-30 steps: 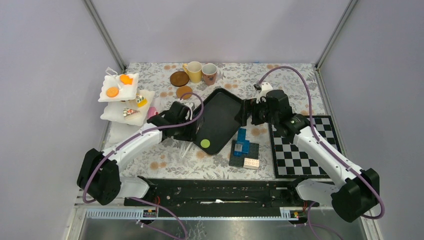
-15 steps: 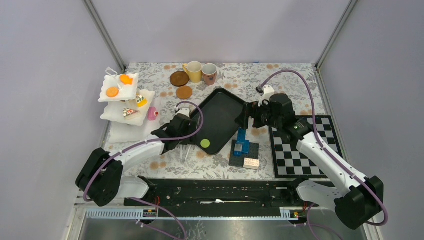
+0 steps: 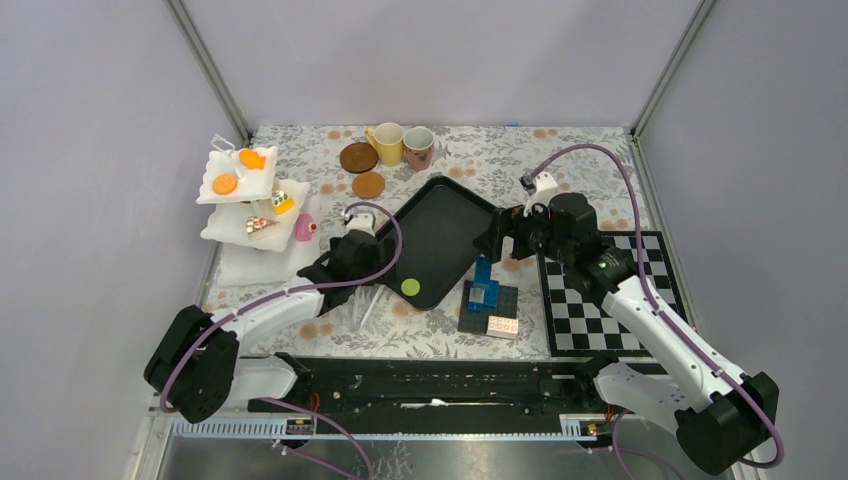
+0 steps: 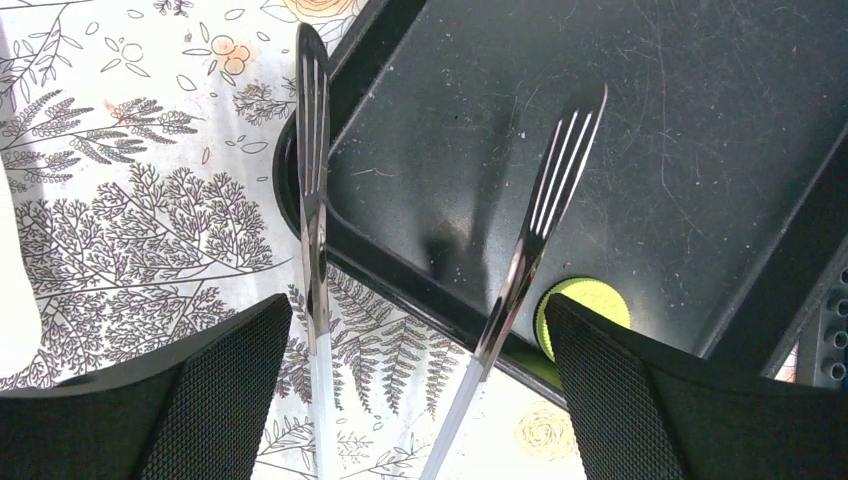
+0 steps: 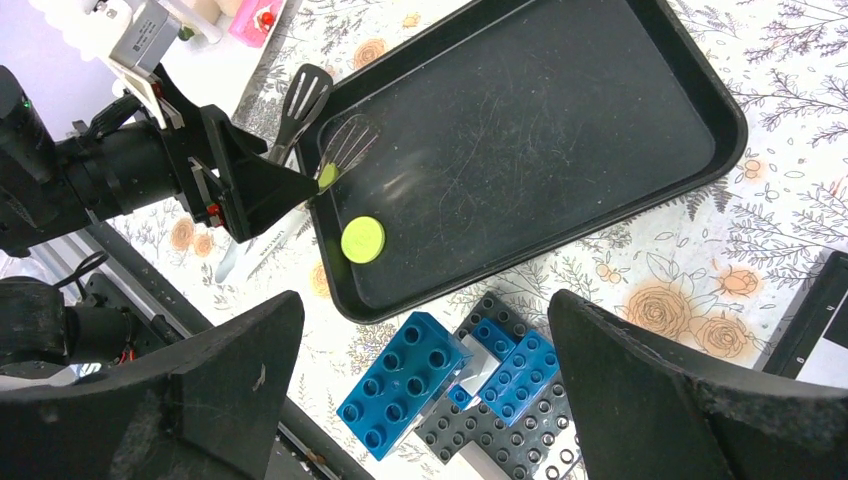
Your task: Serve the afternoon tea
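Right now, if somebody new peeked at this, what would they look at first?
Probably the big black tray in the middle, with one green cookie at its near corner. Next, the shiny tongs by the open left gripper, poking over the tray's left edge. Then the white stand on the far left, stacked with little cakes.

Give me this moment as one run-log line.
left end effector: open around metal tongs, tips straddling black rectangular tray rim | round green cookie: on tray, near corner | right end effector: open, empty
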Available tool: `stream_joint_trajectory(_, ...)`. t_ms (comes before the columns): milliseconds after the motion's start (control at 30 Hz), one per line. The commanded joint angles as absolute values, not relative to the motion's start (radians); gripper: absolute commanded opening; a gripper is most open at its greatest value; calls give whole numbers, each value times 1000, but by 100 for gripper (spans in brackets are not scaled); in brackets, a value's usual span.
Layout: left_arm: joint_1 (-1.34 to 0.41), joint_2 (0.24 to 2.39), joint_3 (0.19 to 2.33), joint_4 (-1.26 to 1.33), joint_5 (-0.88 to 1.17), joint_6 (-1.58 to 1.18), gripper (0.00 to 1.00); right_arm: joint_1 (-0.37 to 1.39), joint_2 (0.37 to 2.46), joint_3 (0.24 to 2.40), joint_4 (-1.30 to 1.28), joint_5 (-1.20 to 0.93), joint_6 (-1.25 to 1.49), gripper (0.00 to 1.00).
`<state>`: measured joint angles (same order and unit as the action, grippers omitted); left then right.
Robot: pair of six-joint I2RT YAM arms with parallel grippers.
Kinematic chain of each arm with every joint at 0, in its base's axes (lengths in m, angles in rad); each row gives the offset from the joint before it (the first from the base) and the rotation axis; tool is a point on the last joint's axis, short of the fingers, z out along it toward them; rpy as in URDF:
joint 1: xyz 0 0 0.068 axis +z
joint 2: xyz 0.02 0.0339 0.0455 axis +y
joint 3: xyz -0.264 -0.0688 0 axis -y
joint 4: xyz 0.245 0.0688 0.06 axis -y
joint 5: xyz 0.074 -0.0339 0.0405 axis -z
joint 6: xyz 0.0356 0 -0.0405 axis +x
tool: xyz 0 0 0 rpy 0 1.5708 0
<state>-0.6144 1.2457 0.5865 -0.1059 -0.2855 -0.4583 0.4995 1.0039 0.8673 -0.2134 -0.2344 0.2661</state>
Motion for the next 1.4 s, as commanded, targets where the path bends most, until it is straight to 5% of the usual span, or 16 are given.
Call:
stream_joint_trajectory(0, -630, 1187, 613, -151, -324, -498, 99, 506, 981, 858, -206, -272, 274, 100)
stream_joint_trajectory(267, -667, 1127, 571, -324, -290, -680, 99, 506, 986, 857, -203, -280, 273, 100)
stream_joint_trajectory(667, -731, 1309, 596, -358, -392, -726, 98, 506, 981, 834, -179, -299, 292, 100)
stream_joint_trajectory(1100, -813, 1357, 631, -379, -483, -752, 69, 506, 978, 817, -170, -298, 290, 100)
stream_joint_trajectory(1367, -824, 1281, 778, -616, -441, -712, 52, 506, 946, 799, -171, -290, 286, 100)
